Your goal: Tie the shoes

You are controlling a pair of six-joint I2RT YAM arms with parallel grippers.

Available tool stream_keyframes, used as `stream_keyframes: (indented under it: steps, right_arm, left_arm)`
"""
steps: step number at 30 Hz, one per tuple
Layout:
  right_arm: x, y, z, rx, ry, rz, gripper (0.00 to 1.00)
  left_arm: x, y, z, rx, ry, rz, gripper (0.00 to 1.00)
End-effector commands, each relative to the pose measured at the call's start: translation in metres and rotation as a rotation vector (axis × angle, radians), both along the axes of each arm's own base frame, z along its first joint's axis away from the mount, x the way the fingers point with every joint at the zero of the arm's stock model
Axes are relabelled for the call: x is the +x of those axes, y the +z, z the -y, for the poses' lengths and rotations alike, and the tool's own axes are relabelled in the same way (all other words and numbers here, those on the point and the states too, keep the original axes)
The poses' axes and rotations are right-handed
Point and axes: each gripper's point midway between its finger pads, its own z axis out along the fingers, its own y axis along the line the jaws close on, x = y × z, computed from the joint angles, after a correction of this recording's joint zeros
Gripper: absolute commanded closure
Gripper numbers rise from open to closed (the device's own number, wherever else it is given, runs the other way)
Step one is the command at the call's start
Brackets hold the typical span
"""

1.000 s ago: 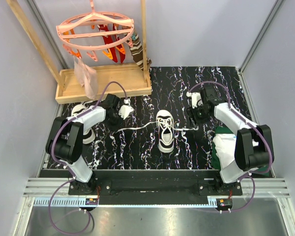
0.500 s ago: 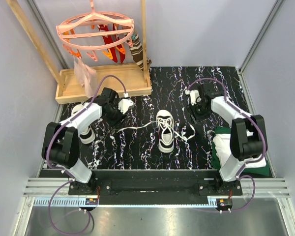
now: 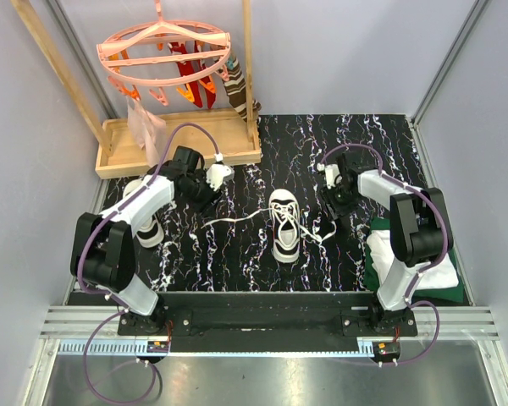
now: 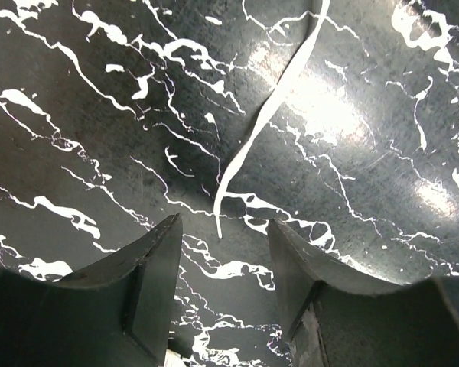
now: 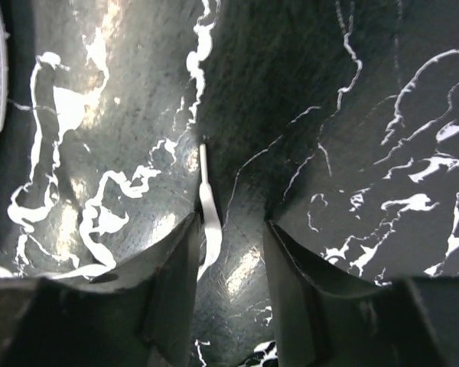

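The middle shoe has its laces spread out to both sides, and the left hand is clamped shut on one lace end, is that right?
Not quite. The left hand is open, not clamped: the left wrist view shows its fingers apart, with the lace lying loose ahead of the gap. The middle shoe does have its laces spread to both sides.

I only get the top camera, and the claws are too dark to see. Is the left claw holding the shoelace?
Observer: No. Its wrist camera shows the left gripper open. The left lace end lies loose on the mat, its tip right at the mouth of the gap.
Operator: What about the other claw?
Observer: The right gripper is open as well. The right lace end sits in the gap between its fingers, closer to one of them, not pinched.
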Motion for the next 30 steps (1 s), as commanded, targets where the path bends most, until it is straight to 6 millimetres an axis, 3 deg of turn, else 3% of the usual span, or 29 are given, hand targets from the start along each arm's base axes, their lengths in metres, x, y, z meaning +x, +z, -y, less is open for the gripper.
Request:
stream_keyframes:
  steps: [1,3,4,5,7,11,14,17,18,21,24,27,30]
  right_arm:
    - [-0.002,-0.019,-0.006,-0.016,-0.009,0.0,0.6]
    - [-0.002,-0.021,-0.005,-0.027,-0.016,0.002,0.78]
    - [-0.003,-0.02,-0.002,-0.04,-0.024,0.006,0.95]
    - [0.002,-0.014,0.007,-0.083,-0.047,0.038,1.0]
    - [0.006,-0.005,0.017,-0.114,-0.08,0.074,1.0]
    - [0.026,0.032,0.057,-0.162,-0.207,0.189,1.0]
    - [0.035,0.052,0.068,-0.17,-0.246,0.249,0.98]
    - [0.038,0.069,0.07,-0.163,-0.263,0.291,0.81]
    - [0.039,0.075,0.07,-0.155,-0.273,0.309,0.7]
    - [0.042,0.103,0.064,-0.097,-0.278,0.377,0.23]
    - [0.044,0.142,0.047,0.012,-0.237,0.466,0.14]
    - [0.045,0.182,0.028,0.125,-0.173,0.552,0.08]
    - [0.046,0.215,0.008,0.237,-0.101,0.626,0.0]
  left_arm:
    - [0.018,0.024,0.013,-0.069,0.015,0.083,0.48]
    - [0.021,0.029,0.011,-0.067,0.029,0.109,0.48]
    - [0.021,0.03,0.008,-0.059,0.04,0.117,0.49]
    - [0.021,0.032,0.008,-0.056,0.042,0.129,0.48]
    - [0.021,0.041,0.003,-0.053,0.051,0.173,0.48]
    - [0.023,0.063,-0.006,-0.057,0.076,0.262,0.46]
    - [0.025,0.076,-0.008,-0.064,0.091,0.309,0.45]
    - [0.029,0.099,-0.007,-0.098,0.112,0.382,0.43]
    - [0.032,0.109,-0.005,-0.118,0.115,0.417,0.41]
    - [0.027,0.139,0.006,-0.207,0.088,0.485,0.38]
    - [0.016,0.16,0.02,-0.292,0.011,0.517,0.33]
    - [0.005,0.166,0.034,-0.353,-0.08,0.497,0.36]
    - [0.002,0.173,0.051,-0.387,-0.185,0.471,0.47]
